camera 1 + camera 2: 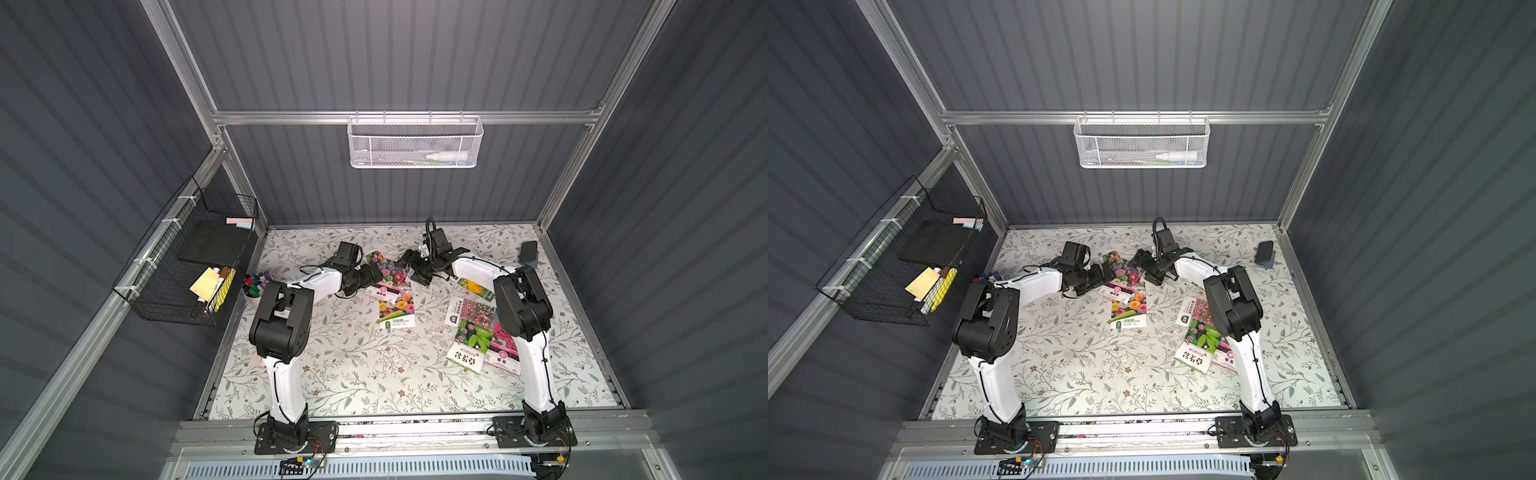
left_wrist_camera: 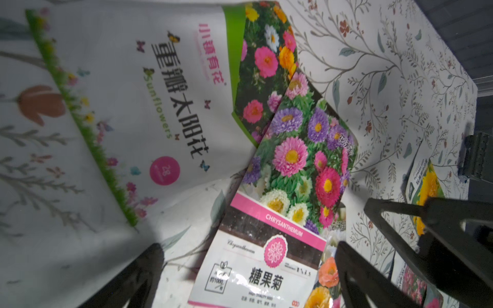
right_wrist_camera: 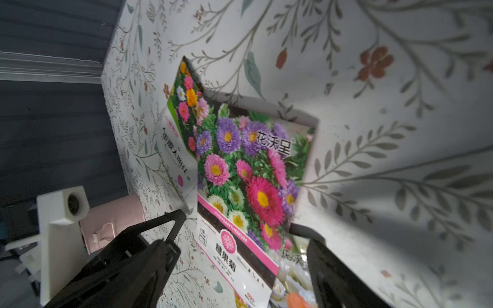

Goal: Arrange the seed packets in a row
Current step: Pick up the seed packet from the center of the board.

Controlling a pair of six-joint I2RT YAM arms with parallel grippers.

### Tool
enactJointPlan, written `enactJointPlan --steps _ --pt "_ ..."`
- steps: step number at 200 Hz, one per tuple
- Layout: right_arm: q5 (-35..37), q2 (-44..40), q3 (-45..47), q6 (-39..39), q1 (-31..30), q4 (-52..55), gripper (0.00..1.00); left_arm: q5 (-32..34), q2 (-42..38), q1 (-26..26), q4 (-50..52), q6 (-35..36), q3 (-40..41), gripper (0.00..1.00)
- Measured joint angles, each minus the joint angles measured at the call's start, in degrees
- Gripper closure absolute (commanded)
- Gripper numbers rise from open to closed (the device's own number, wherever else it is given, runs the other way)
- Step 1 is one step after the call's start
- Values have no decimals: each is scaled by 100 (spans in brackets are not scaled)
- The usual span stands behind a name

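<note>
Your left jaws stand wide open and empty, fingers [image 2: 138, 274] either side of the label end of the chrysanthemum packet [image 2: 293, 173]. Your right jaws, also apart and gripping nothing, straddle the same packet from the opposite side. It overlaps a sunflowers packet [image 2: 160, 93] and a third packet [image 1: 397, 309] mid-table [image 1: 353, 374]. The other packets [image 1: 473, 328] lie overlapping beside your right arm.
</note>
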State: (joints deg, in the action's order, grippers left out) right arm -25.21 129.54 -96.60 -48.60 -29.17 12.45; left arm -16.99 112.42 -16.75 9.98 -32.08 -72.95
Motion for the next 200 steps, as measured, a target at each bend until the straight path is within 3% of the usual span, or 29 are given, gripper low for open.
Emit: enactJointPlan --steps 51,77,141,163,200 --pt "-24 380 -404 -138 -59 170 19 -365 79 -35 -262 -337 57 0" --pt "-103 503 -503 -254 -81 24 28 -564 164 -42 -540 -573 57 1" --pt "-28 514 -66 -413 -85 -595 78 -839 227 -46 -922 -896 142 3" --pt "131 310 367 -413 -83 -870 82 -879 225 -46 -944 -916 151 3" --pt "72 216 573 -365 -79 -1375 100 -909 223 -57 -942 -935 157 3"
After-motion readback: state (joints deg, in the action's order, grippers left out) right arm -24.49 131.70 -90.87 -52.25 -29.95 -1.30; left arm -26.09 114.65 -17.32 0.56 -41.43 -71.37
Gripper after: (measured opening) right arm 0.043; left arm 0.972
